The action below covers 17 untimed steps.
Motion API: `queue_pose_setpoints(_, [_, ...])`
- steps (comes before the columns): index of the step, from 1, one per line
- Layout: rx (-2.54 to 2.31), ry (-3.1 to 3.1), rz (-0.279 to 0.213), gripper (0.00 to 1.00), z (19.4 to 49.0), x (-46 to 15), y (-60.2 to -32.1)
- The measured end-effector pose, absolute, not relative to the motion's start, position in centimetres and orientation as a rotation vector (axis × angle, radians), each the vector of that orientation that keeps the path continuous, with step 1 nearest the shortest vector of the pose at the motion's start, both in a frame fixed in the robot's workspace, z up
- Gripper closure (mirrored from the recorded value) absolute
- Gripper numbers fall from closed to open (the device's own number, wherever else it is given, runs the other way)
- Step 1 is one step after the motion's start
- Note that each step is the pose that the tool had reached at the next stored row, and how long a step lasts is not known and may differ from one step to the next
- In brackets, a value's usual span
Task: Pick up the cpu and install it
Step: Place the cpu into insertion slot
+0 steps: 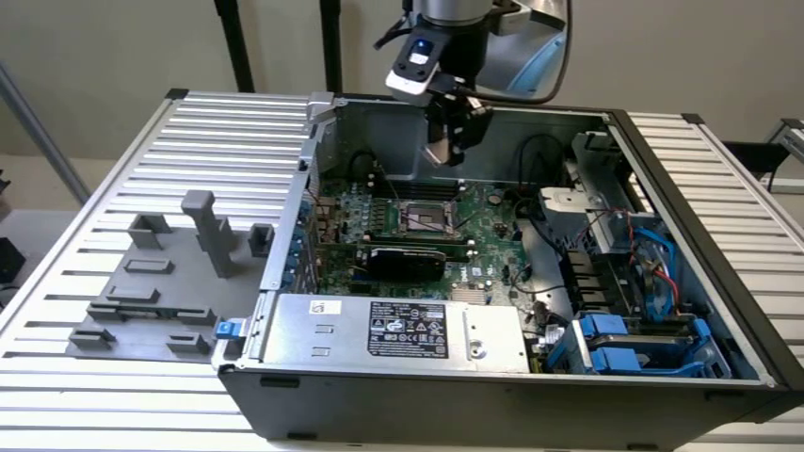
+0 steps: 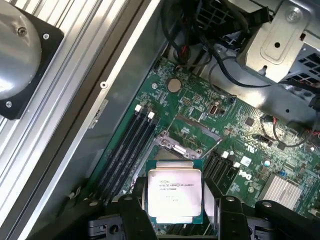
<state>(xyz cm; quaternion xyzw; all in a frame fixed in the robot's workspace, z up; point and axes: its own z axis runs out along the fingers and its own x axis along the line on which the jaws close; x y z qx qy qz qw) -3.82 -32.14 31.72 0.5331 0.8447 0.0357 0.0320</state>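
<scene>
**Cpu (image 2: 175, 192) pinched in the pincer (image 1: 450, 143) above the open computer**

The black two-fingered pincer at the arm's end is pinching the cpu, a small flat square chip with a silvery metal top, printed lettering and a green rim. Its dark fingers (image 2: 135, 216) press on two opposite edges. The chip sits level between them, lettering up, and touches nothing underneath.

Below the pincer lies the green motherboard (image 1: 377, 212), bedded in the open grey metal computer case (image 1: 503, 400). The black square metal-framed socket (image 2: 182, 145) sits on that board under the held chip and a little beyond the fingertips, well apart from it. Long black memory slots (image 2: 125, 150) run just beside the socket.

Well away from the pincer, a silver power supply box (image 1: 390, 330) with a black label lies along the case's near wall. Outside the case, off to the pincer's side toward the exterior view's left, grey plastic fixture blocks (image 1: 207, 231) stand on the slatted aluminium table (image 1: 239, 122)
</scene>
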Motion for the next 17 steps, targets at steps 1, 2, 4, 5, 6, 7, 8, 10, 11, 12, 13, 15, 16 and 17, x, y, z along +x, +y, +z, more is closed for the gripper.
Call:
queue_pose_setpoints(1, [1.666, 2.585, 0.109, 0.45, 31.69, -3.82, -32.14])
queue_pose_setpoints(2, [1.687, 2.570, 0.108, 0.45, 31.67, -3.82, -32.14])
queue_pose_setpoints(4, [1.734, 2.537, 0.106, 0.45, 31.63, -3.82, -32.14])
queue_pose_setpoints(5, [1.756, 2.521, 0.105, 0.45, 31.60, -3.82, -32.14])
queue_pose_setpoints(6, [1.779, 2.504, 0.104, 0.45, 31.58, -3.82, -32.14])
queue_pose_setpoints(7, [1.801, 2.488, 0.103, 0.45, 31.56, -3.82, -32.14])
queue_pose_setpoints(8, [1.825, 2.470, 0.102, 0.45, 31.53, -3.82, -32.14])
queue_pose_setpoints(10, [1.868, 2.436, 0.100, 0.45, 31.49, -3.82, -32.14])
queue_pose_setpoints(11, [1.889, 2.419, 0.099, 0.45, 31.47, -3.82, -32.14])
queue_pose_setpoints(12, [1.911, 2.401, 0.098, 0.45, 31.44, -3.82, -32.14])
queue_pose_setpoints(13, [1.933, 2.383, 0.097, 0.45, 31.42, -3.82, -32.14])
queue_pose_setpoints(15, [1.975, 2.347, 0.095, 0.45, 31.38, -3.82, -32.14])
queue_pose_setpoints(16, [1.995, 2.329, 0.094, 0.45, 31.36, -3.82, -32.14])
queue_pose_setpoints(17, [2.016, 2.310, 0.093, 0.45, 31.34, -3.82, -32.14])
